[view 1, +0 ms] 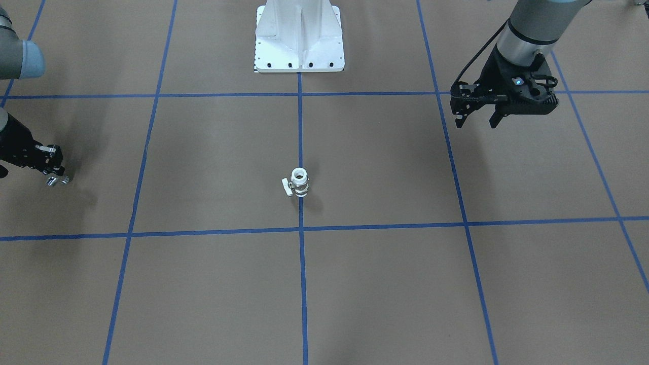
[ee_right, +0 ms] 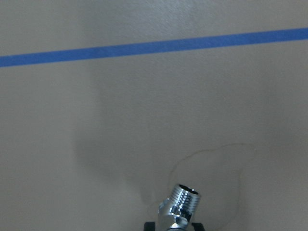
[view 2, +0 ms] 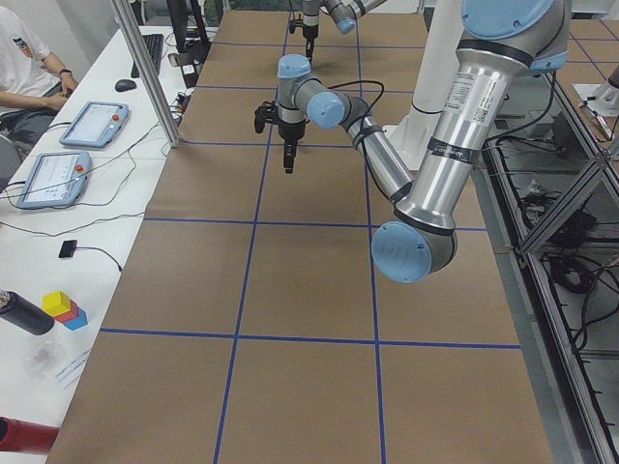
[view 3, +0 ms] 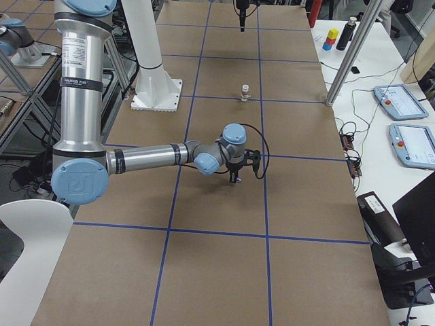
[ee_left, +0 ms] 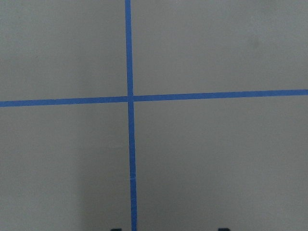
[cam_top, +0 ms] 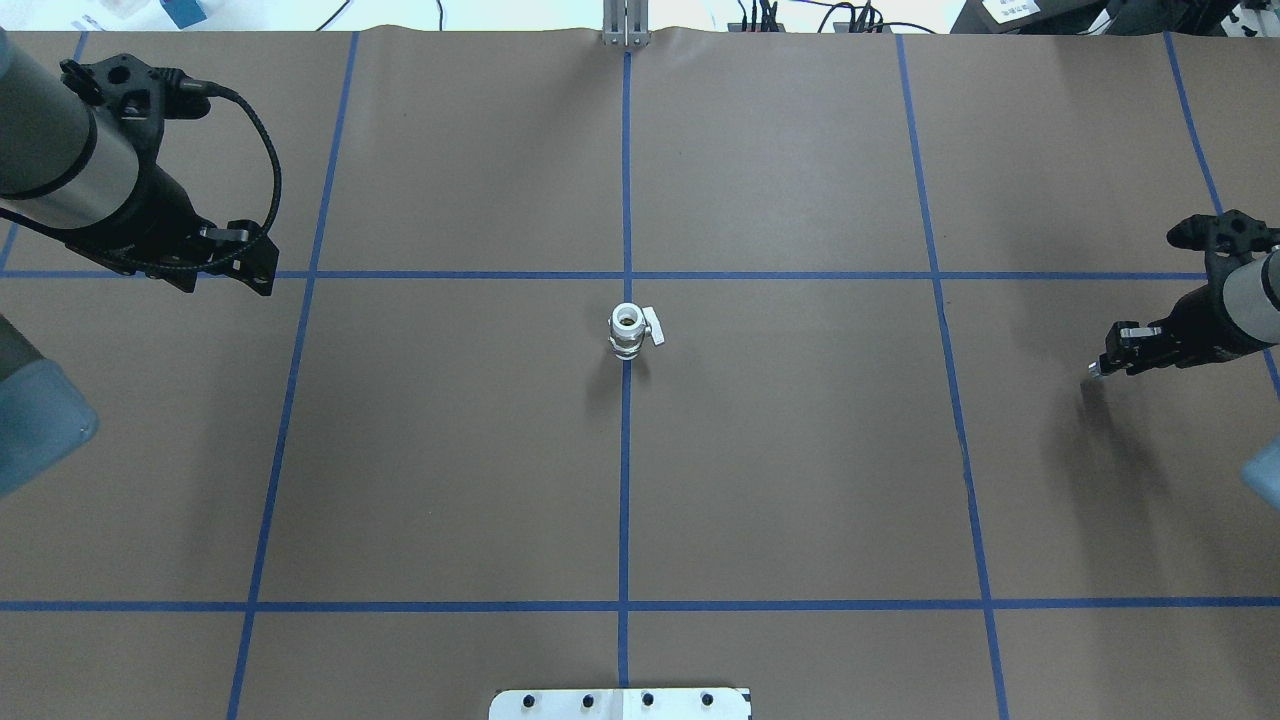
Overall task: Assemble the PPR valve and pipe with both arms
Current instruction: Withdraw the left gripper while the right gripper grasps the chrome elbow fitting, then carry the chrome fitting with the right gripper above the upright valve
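The PPR valve [view 1: 299,182] stands upright on the brown table at its middle, on the blue centre line, white ring end up and its small lever to one side; it also shows in the overhead view [cam_top: 630,330]. My right gripper [view 1: 55,175] is shut on the chrome pipe [view 1: 57,180] just above the table, far to the valve's side. In the right wrist view the pipe [ee_right: 180,209] sticks out between the fingers, threaded end forward. My left gripper [view 1: 476,121] is open and empty, raised above the table on the opposite side [cam_top: 235,272].
The white bolted pedestal [view 1: 299,35] stands at the robot's edge of the table. Blue tape lines [ee_left: 129,98] cross the table in a grid. An aluminium post [view 2: 145,72] and a side table with tablets [view 2: 48,179] lie beyond the far edge.
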Robot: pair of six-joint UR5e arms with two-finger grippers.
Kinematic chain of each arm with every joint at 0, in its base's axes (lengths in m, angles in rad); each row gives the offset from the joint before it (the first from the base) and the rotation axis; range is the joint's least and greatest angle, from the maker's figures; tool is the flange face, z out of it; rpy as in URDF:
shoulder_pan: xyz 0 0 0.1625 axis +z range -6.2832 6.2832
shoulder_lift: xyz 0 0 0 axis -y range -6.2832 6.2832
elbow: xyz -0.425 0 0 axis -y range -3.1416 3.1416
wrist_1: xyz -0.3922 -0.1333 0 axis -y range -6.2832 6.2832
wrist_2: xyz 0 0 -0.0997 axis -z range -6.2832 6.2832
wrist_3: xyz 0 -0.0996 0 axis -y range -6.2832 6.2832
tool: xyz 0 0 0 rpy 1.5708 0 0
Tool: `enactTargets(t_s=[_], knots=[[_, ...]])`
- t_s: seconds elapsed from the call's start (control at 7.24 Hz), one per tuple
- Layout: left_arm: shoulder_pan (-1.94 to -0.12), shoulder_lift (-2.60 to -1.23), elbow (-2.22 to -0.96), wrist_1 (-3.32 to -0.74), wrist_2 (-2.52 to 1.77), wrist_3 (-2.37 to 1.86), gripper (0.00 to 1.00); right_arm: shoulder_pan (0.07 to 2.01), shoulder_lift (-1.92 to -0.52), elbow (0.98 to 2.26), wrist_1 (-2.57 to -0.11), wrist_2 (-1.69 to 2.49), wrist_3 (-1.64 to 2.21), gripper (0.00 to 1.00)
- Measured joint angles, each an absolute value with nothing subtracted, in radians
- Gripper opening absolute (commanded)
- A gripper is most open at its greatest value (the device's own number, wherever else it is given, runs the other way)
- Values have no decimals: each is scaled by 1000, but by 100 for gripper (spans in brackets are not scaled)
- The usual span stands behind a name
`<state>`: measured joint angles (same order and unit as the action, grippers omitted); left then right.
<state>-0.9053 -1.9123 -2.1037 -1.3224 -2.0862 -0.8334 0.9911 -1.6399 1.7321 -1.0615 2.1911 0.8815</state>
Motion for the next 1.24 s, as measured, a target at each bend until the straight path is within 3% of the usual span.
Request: enactTargets(t_s=[0.14, 0.41, 0.55, 0.69, 1.24], knots=[[-915, -1908, -2102, -1320, -2086, -813, 74, 1003, -1601, 1782, -1147, 2194, 882, 0], [-988, -1846, -2096, -1315, -2111, -658, 75, 1011, -1365, 1825, -1432, 2185, 935, 0], [-1036, -1802, -2087, -1318, -2130, -562, 93, 987, -1225, 1824, -1551, 2175, 1014, 0], [-1086, -1769, -2065, -1320, -2156, -468, 100, 934, -1108, 1813, -1611, 2144, 1129, 0], [-1183, -1741, -1966, -1316, -2244, -298, 100, 746, -768, 1628, -1628, 2061, 1492, 0]])
